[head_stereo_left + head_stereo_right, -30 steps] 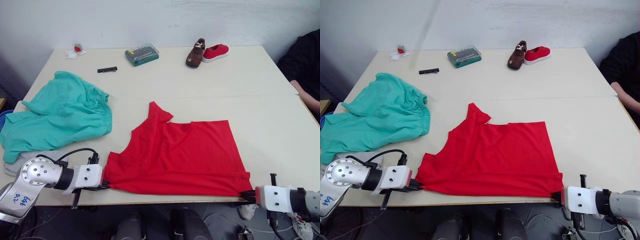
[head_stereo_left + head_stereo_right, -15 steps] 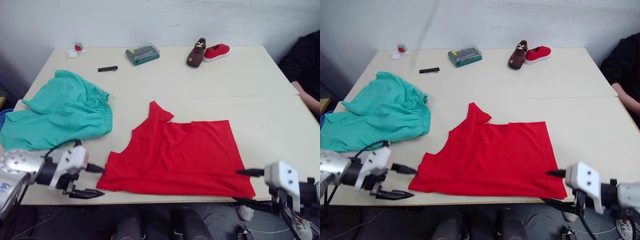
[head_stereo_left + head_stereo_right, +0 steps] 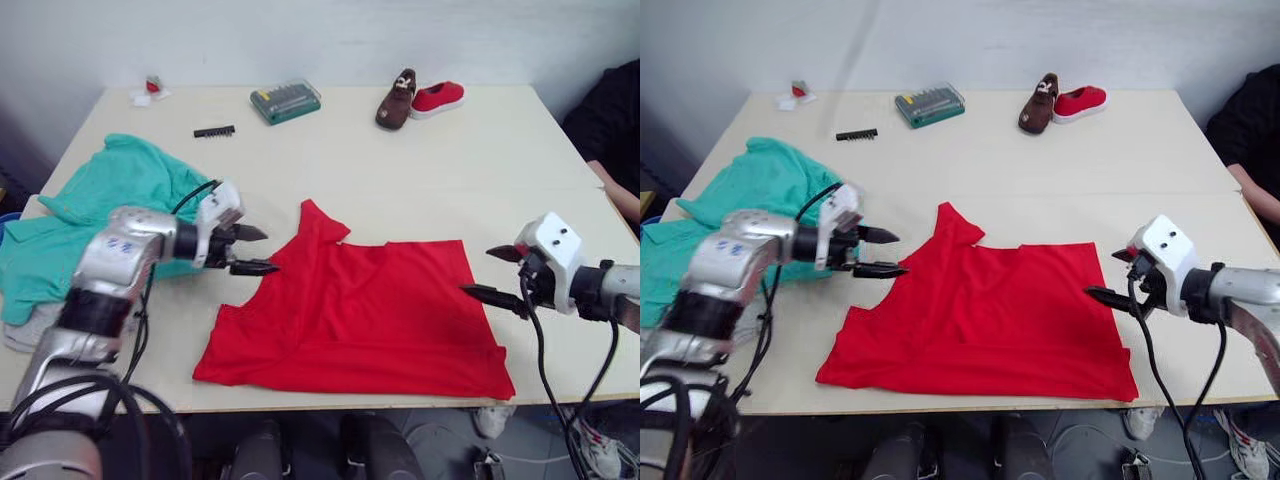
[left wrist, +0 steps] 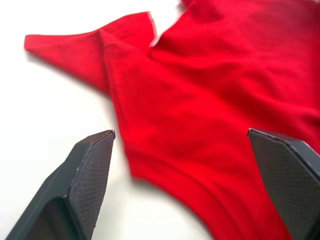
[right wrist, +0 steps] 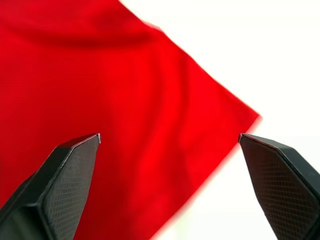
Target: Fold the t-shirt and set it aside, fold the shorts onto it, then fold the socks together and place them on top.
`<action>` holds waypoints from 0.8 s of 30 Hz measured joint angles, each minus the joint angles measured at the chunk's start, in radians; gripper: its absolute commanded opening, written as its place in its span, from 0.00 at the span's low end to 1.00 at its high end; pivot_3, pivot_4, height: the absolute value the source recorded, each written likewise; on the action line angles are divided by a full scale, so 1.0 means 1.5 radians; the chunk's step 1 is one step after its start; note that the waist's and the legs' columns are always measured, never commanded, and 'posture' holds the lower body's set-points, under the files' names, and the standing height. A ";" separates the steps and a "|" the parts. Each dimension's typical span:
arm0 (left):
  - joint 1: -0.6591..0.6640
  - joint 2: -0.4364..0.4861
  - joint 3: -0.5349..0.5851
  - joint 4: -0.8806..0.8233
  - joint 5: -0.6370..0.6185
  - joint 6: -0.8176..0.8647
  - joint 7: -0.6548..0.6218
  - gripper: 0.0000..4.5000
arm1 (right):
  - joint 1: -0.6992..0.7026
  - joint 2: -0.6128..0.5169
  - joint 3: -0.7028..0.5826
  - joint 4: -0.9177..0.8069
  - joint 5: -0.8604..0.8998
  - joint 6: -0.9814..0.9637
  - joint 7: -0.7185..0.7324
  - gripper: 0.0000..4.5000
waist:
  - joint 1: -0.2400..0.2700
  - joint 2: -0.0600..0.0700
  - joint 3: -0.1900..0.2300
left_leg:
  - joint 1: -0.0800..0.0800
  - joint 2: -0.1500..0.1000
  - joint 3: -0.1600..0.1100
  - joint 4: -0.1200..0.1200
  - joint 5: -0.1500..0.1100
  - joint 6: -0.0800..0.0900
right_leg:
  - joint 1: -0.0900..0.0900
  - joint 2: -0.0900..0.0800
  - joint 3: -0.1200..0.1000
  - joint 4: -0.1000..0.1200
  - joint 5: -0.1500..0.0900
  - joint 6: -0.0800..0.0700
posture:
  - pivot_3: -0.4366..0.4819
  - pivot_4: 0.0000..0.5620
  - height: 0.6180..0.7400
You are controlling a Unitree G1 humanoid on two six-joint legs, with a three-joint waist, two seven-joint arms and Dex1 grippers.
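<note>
The red t-shirt (image 3: 360, 310) lies spread flat near the table's front edge, one sleeve (image 3: 318, 225) pointing away from me. My left gripper (image 3: 268, 251) hovers open just left of that sleeve, and the left wrist view shows the sleeve (image 4: 85, 47) beyond its fingers (image 4: 90, 165). My right gripper (image 3: 478, 271) stands open at the shirt's far right corner (image 5: 240, 112), nothing between its fingers. The teal shorts (image 3: 110, 190) lie crumpled at the left, partly behind my left arm. A grey sock (image 3: 22, 328) peeks out under them at the left edge.
At the table's far side stand a brown shoe (image 3: 396, 100), a red shoe (image 3: 437, 97), a green tool case (image 3: 285, 102), a black bit strip (image 3: 214, 131) and a small red-white item (image 3: 148, 93). A person's dark sleeve (image 3: 612, 125) is at the right edge.
Both grippers opened and let go of the shirt's near hem. They then moved away from the front edge, the left to the sleeve, the right to the far right corner.
</note>
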 measured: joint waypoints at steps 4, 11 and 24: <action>-0.070 -0.071 -0.025 0.150 0.059 -0.082 -0.001 0.99 | -0.090 0.041 0.059 0.084 -0.078 -0.021 -0.016 1.00 | -0.001 0.000 0.001 | -0.002 0.001 0.001 0.003 0.001 -0.001 | -0.003 0.001 0.000 0.004 0.000 0.000 | 0.48 0.27 1.00; -0.101 -0.109 -0.023 0.231 0.094 -0.182 -0.029 0.66 | -0.160 0.117 0.086 0.134 -0.133 -0.035 -0.024 0.80 | -0.006 -0.001 0.001 | -0.002 0.002 0.000 0.004 0.001 -0.002 | -0.003 0.000 0.001 0.006 0.000 -0.001 | 0.48 0.27 1.00; -0.101 -0.109 0.024 0.196 0.118 -0.245 -0.023 0.04 | -0.203 0.205 0.106 0.166 -0.189 -0.047 -0.040 0.00 | -0.017 -0.001 0.001 | -0.002 0.002 0.000 0.005 0.001 -0.001 | -0.003 0.000 0.001 0.008 0.000 -0.001 | 0.48 0.27 1.00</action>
